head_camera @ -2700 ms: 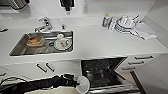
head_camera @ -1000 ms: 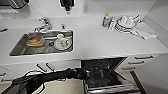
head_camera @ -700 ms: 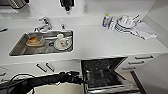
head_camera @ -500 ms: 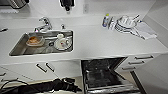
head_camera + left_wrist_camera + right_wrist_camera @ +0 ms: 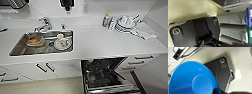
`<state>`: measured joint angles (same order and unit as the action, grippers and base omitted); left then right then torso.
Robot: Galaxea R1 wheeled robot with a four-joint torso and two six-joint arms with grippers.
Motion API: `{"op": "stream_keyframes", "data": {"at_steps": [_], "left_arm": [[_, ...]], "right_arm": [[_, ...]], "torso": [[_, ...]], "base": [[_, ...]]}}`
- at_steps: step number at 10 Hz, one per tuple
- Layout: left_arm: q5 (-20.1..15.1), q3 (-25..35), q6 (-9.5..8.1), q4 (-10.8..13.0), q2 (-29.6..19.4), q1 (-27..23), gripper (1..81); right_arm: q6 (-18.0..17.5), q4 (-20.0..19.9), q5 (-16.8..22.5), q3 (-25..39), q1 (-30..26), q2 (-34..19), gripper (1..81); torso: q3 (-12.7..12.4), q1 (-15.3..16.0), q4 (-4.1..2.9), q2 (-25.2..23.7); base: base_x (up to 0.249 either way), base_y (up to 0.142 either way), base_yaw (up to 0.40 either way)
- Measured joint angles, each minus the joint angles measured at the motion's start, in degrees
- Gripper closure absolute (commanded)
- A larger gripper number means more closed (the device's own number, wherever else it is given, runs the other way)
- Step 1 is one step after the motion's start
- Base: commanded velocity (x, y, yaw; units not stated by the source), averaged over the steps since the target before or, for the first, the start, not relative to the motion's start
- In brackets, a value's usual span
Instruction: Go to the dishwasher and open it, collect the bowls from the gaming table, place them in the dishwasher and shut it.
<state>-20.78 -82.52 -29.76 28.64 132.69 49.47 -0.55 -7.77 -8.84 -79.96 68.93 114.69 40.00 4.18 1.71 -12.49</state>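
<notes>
Facing white counter (image 5: 100, 42), sink (image 5: 20, 48); dishwasher (image 5: 107, 75) open below; pincer states: cannot tell.

Blue bowl (image 5: 193, 79), seemingly over pale floor (image 5: 243, 62)

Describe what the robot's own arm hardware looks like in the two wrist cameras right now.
In both wrist views the hardware is matt black: a wide flat plate with rounded corners and round silvery fittings at its corners. A thin blue cable loops beside the left one. The right plate carries a ringed fitting.
</notes>
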Motion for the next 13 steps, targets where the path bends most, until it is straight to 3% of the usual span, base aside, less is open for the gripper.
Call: {"op": "stream_keyframes", "data": {"at_steps": [2,5,8,11,13], "left_arm": [[5.4,-2.0,0.02,2.3,-1.0,8.0,1.0],[16.9,-11.1,0.02,4.5,-1.6,17.6,1.0],[28.7,-19.8,0.16,6.0,-1.7,25.8,1.0],[36.7,-29.7,0.18,6.9,1.7,32.4,1.0],[40.3,-37.1,0.21,7.5,8.5,35.7,1.0]], "right_arm": [[-0.6,-0.6,0.2,2.5,-5.2,-1.8,81.1],[-3.0,-1.6,1.5,4.3,-12.1,-5.1,81.1],[-5.4,-1.9,5.7,4.6,-18.8,-5.7,81.1],[-8.6,-1.9,8.4,1.2,-24.0,0.8,81.1],[-10.1,-2.0,9.5,-2.8,-27.1,7.3,81.1]], "torso": [[0.0,0.0,0.0,0.0],[0.0,0.0,0.0,0.0],[0.0,0.0,0.0,0.0],[0.0,0.0,0.0,0.0],[0.0,0.0,0.0,0.0]], "base": [[0.0,0.0,0.0],[0.0,0.0,0.0],[0.0,0.0,0.0],[0.0,0.0,0.0],[0.0,0.0,0.0]]}}
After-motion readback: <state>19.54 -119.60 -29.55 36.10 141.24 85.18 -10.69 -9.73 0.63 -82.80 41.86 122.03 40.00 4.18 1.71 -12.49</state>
